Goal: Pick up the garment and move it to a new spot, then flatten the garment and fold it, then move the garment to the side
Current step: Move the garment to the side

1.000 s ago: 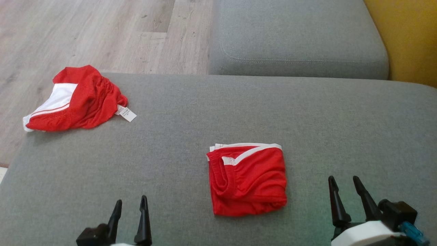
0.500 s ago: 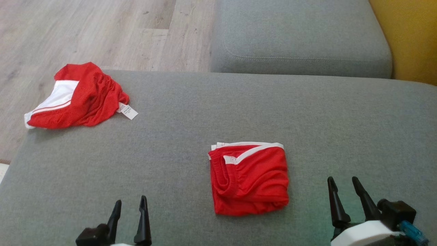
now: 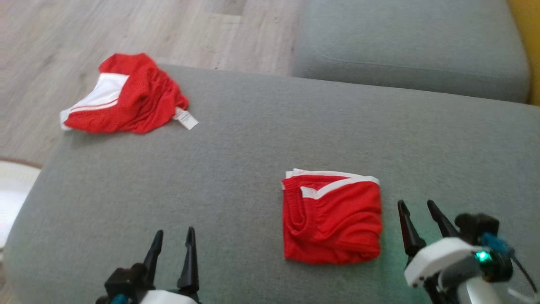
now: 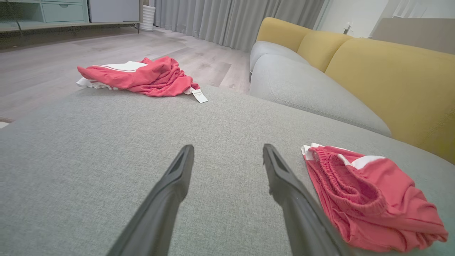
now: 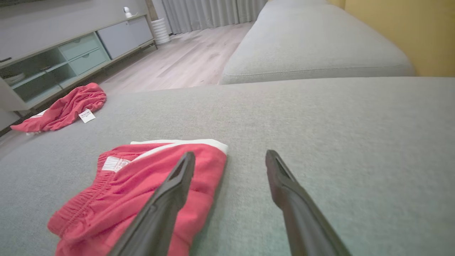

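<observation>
A red garment with white trim (image 3: 333, 219) lies folded in a neat square on the grey sofa seat (image 3: 253, 147); it also shows in the wrist views (image 4: 362, 192) (image 5: 142, 181). A second red and white garment (image 3: 126, 95) lies crumpled at the seat's far left edge, a white tag sticking out of it (image 4: 142, 76) (image 5: 64, 106). My left gripper (image 3: 175, 231) hovers open over bare fabric, left of the folded garment (image 4: 228, 147). My right gripper (image 3: 415, 203) is open just right of the folded garment, its left finger over the garment's edge in the right wrist view (image 5: 230, 153).
A second grey seat cushion (image 3: 405, 46) lies beyond the seat, with yellow backrests (image 4: 391, 71) on the right. Wooden floor (image 3: 63, 33) runs past the seat's far left edge. A low cabinet (image 5: 53, 60) stands across the room. A pale rug edge (image 3: 12, 185) shows at left.
The head camera has moved, so the whole picture has shifted right and up. My right gripper now sits closer to the folded garment's right edge. Both grippers stay open.
</observation>
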